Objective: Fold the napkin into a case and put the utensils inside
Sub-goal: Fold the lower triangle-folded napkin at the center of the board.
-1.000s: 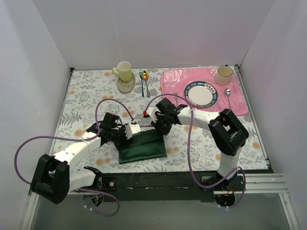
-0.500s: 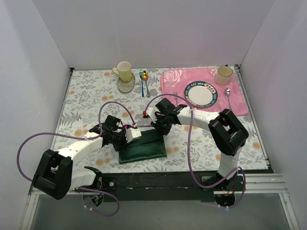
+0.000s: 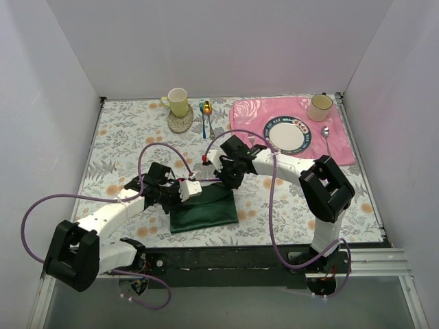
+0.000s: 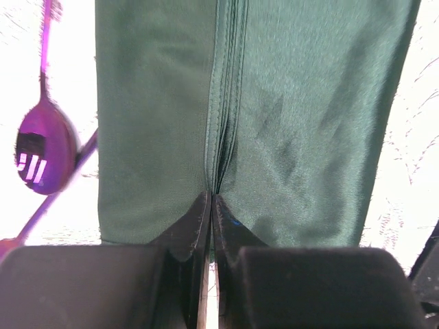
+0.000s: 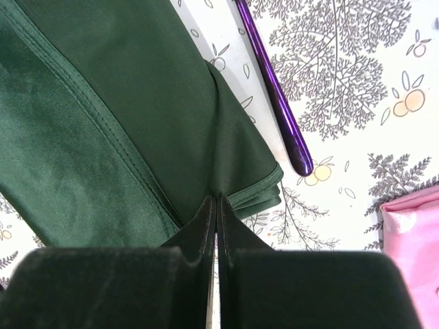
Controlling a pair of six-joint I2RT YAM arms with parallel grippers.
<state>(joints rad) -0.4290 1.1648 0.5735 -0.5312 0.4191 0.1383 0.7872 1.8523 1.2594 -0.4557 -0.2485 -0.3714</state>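
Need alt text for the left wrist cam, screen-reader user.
The left jaws are shut on the near edge of the dark green napkin, right where a folded hem runs up its middle. A shiny purple spoon lies just left of the cloth, bowl toward the camera.

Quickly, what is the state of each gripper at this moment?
Left gripper: closed, pinching the napkin at its fold.
Right gripper: closed, pinching the napkin near its corner.
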